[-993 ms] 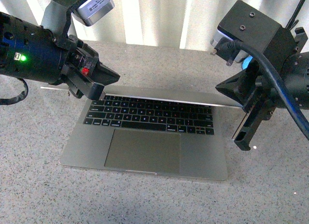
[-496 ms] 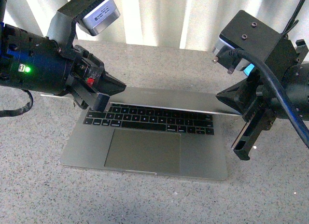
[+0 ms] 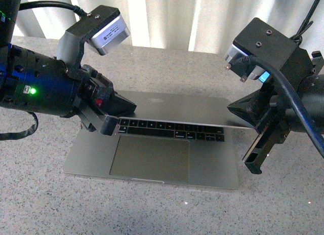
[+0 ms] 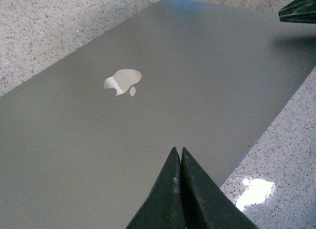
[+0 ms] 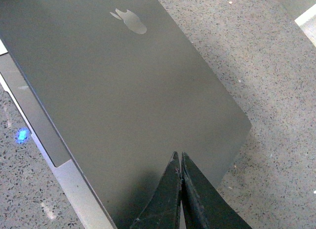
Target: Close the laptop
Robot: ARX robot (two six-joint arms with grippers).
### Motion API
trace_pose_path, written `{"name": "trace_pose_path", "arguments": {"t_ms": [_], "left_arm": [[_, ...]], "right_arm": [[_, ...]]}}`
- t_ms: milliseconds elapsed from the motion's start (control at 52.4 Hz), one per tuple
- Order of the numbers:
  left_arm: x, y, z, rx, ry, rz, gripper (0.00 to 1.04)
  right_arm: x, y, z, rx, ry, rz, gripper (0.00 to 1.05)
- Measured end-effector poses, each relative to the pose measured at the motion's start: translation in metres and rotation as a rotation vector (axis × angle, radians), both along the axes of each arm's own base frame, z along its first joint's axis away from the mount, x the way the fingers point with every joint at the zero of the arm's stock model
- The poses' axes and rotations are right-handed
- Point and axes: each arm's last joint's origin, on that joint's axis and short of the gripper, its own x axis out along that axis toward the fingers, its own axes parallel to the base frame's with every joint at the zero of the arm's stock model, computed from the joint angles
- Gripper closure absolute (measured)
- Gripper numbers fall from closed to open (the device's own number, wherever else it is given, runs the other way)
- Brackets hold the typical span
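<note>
You have one slim grey metal laptop (image 3: pixel 152 159) on the speckled table (image 3: pixel 40 204), its lid tilted low over the keys. Two hands, both pinched shut and empty: left hand (image 3: pixel 112 126) at the lid's left edge, right hand (image 3: pixel 253 164) by its right edge.

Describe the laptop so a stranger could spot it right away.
On the speckled grey table in front of the white curtain lies the laptop. It's slim grey metal with black keys, its partly lowered lid carrying a pale apple logo.

Laptop (image 3: pixel 152 159) screen hidden beneath its partly lowered lid (image 3: pixel 172 106), rear key rows covered by it, left keyboard end behind the left hand (image 3: pixel 112 126), lid's right edge behind the right hand (image 3: pixel 253 165), left arm (image 3: pixel 30 88) and right arm (image 3: pixel 306 106) cut off at the front view's sides
</note>
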Motion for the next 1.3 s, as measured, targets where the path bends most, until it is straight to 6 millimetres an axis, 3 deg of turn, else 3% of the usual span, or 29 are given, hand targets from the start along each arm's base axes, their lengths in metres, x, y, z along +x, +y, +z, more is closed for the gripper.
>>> {"name": "trace_pose_path", "arguments": {"t_ms": [840, 1298], "left_arm": [[-0.018, 0.006, -0.019, -0.024, 0.054, 0.031, 1.01], [-0.016, 0.007, -0.03, -0.048, 0.075, 0.051, 1.01]], "right_arm": [[-0.021, 0.005, -0.018, 0.02, 0.063, -0.01, 1.04], [-0.026, 0.003, -0.027, 0.027, 0.098, -0.028, 1.04]]}}
